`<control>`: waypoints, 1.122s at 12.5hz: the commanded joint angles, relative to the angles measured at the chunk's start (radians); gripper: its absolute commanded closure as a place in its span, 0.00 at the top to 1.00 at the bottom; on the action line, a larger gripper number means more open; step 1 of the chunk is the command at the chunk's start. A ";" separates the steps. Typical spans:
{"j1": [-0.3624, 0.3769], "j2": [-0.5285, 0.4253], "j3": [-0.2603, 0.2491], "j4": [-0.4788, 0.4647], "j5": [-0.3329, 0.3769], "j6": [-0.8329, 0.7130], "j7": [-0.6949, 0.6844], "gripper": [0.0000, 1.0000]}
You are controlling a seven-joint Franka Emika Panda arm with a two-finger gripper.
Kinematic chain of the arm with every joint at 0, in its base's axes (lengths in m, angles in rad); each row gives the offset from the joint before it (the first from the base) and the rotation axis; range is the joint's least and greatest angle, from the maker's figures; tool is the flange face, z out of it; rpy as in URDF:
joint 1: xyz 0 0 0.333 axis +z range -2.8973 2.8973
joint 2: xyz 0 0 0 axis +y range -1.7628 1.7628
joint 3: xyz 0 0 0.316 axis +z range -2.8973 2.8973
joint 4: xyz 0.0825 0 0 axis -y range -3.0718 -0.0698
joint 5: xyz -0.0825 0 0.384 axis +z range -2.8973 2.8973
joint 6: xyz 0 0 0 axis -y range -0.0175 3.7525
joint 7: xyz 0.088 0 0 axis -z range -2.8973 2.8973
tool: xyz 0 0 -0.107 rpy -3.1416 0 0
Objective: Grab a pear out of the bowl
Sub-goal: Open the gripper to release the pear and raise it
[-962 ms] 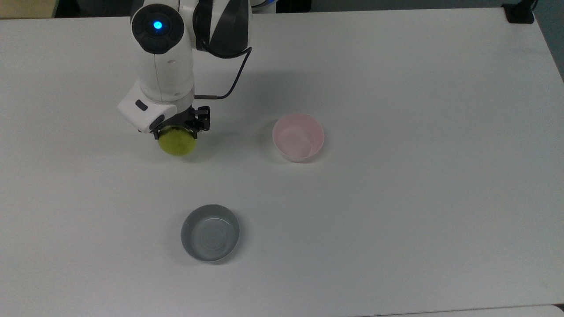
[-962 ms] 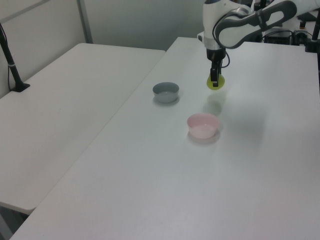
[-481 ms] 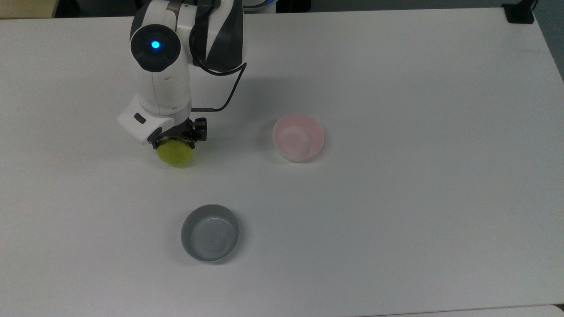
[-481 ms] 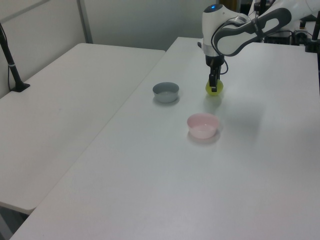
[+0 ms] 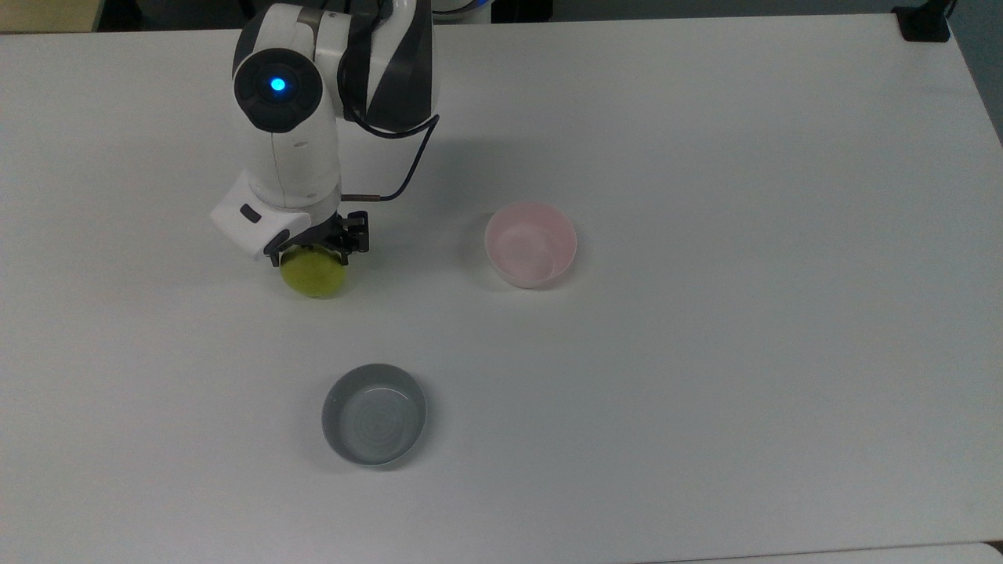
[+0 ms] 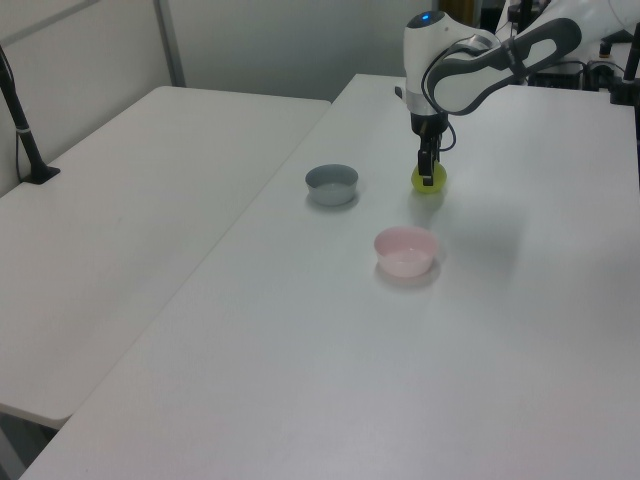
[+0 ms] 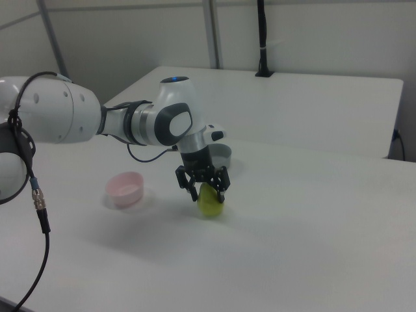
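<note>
The yellow-green pear (image 5: 313,276) rests on the white table (image 5: 705,352), well to the top view's left of the pale pink bowl (image 5: 530,244), which has nothing in it. My gripper (image 5: 312,252) points straight down over the pear, its black fingers opening around the fruit's upper sides, letting it go. In the right view the pear (image 7: 210,205) touches the tabletop, with the gripper (image 7: 208,193) around its top and the pink bowl (image 7: 125,188) to the right view's left. The left view has the pear (image 6: 429,183) beyond the pink bowl (image 6: 406,250), under the gripper (image 6: 429,178).
A grey bowl (image 5: 374,413) with a ringed inside stands nearer the top view's bottom edge, below the pear. A second white table (image 6: 120,230) adjoins on the left view's left. A black clamp (image 5: 925,23) sits at the top view's far right corner.
The gripper has come down with the pear, from hanging above the table to resting on it. Both bowls stayed put.
</note>
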 commanded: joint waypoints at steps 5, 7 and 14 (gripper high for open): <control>0.004 -0.056 -0.007 -0.010 0.020 -0.002 -0.009 1.00; 0.005 -0.100 -0.009 0.012 0.020 -0.085 -0.009 1.00; 0.108 -0.343 0.005 0.012 0.026 -0.338 0.201 1.00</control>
